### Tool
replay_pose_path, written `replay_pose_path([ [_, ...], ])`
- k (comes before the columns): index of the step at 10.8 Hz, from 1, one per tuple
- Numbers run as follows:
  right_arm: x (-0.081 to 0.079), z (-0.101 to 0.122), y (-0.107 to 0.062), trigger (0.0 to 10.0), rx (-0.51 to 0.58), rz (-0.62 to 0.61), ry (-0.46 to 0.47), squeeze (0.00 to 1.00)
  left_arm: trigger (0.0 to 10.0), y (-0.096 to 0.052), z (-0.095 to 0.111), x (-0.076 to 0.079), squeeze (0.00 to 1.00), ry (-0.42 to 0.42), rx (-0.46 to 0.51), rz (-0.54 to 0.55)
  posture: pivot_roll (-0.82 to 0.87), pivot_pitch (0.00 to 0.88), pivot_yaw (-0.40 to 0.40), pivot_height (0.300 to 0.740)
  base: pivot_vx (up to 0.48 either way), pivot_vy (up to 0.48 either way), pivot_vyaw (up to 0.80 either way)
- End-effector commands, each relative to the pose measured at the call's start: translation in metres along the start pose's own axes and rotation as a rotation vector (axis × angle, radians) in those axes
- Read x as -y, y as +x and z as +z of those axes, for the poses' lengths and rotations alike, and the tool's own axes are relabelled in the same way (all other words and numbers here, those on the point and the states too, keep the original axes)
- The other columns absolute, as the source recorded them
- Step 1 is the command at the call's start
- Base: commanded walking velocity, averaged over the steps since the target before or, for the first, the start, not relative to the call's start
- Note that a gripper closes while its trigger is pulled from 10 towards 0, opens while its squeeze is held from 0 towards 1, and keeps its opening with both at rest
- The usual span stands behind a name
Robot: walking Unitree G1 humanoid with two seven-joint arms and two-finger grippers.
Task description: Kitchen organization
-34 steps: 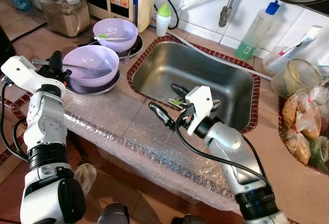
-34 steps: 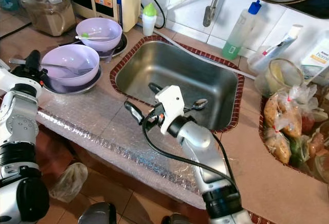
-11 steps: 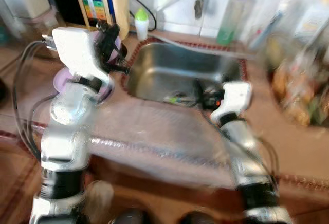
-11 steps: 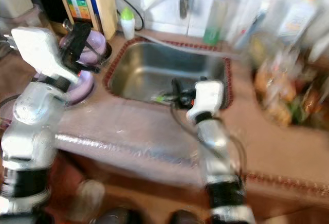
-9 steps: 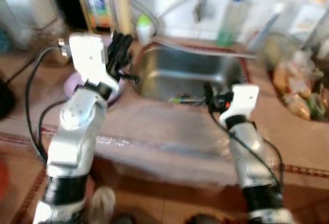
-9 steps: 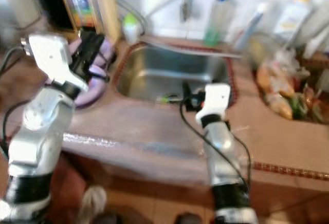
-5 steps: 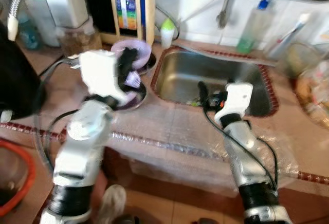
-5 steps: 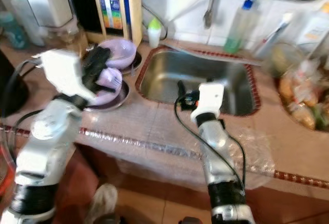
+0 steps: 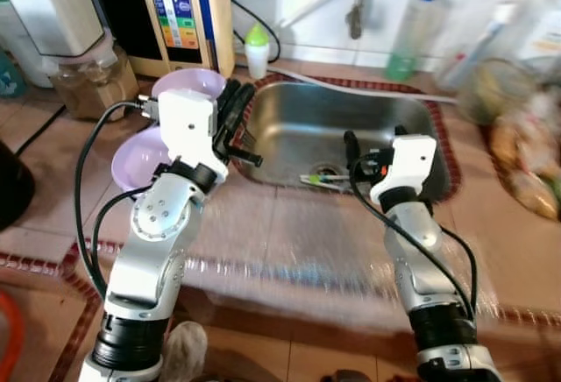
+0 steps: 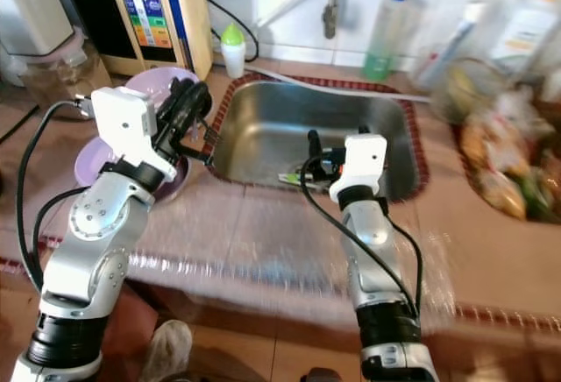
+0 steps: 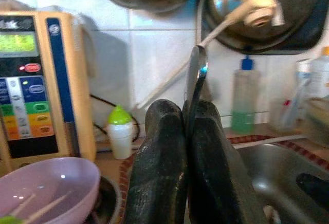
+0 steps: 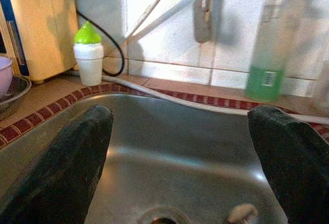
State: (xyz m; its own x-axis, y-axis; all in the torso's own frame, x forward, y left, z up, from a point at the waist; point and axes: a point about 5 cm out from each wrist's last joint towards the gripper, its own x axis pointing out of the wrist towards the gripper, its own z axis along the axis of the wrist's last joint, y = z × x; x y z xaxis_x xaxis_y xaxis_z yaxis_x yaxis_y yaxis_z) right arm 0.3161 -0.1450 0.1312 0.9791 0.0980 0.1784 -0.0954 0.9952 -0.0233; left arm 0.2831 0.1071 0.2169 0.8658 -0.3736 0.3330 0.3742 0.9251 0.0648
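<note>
A tiled kitchen wall rose behind a brown counter point(image 9: 289, 224) with a steel sink point(image 9: 386, 123) set into it. The left gripper point(image 11: 186, 112) was raised beside the sink's left rim, its jaws clamped together on a fork point(image 11: 194, 82), whose tines showed below the fingers in the head views point(image 9: 248, 157). Two purple bowls point(image 9: 133, 156) sat on the counter just left of that arm, near a microwave oven point(image 9: 184, 14). The right gripper point(image 9: 372, 144) hovered over the sink with its fingers point(image 12: 77, 162) wide apart, holding nothing. A few utensils point(image 9: 322, 180) lay by the drain. A green soap bottle point(image 9: 410, 31) stood against the wall behind the sink.
</note>
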Motion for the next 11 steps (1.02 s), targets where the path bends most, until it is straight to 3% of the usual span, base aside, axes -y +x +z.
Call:
replay_pose_path([
  [1, -0.004, 0.002, 0.003, 10.0, 0.01, 0.017, -0.005, 0.0, 10.0, 0.002, 0.01, -0.002, 0.0, 0.027, 0.044, 0.001, 0.02, 0.004, 0.001, 0.74, 0.352, 0.0, 0.0],
  [3, -0.005, 0.001, 0.004, 10.0, 0.01, 0.026, -0.013, 0.0, 10.0, 0.003, 0.008, 0.001, 0.0, 0.028, 0.037, -0.021, 0.02, 0.004, 0.001, 0.74, 0.311, 0.0, 0.0],
  [8, -0.005, -0.002, 0.004, 10.0, 0.005, 0.045, -0.029, 0.0, 10.0, -0.002, 0.003, 0.011, 0.0, 0.021, 0.021, -0.055, 0.02, 0.005, -0.012, 0.74, 0.0, 0.0, 0.0],
  [11, -0.007, -0.002, 0.004, 10.0, 0.011, 0.061, -0.038, 0.0, 10.0, -0.002, 0.003, 0.011, 0.0, 0.024, 0.024, -0.056, 0.02, 0.004, -0.012, 0.74, 0.0, -0.439, 0.0],
])
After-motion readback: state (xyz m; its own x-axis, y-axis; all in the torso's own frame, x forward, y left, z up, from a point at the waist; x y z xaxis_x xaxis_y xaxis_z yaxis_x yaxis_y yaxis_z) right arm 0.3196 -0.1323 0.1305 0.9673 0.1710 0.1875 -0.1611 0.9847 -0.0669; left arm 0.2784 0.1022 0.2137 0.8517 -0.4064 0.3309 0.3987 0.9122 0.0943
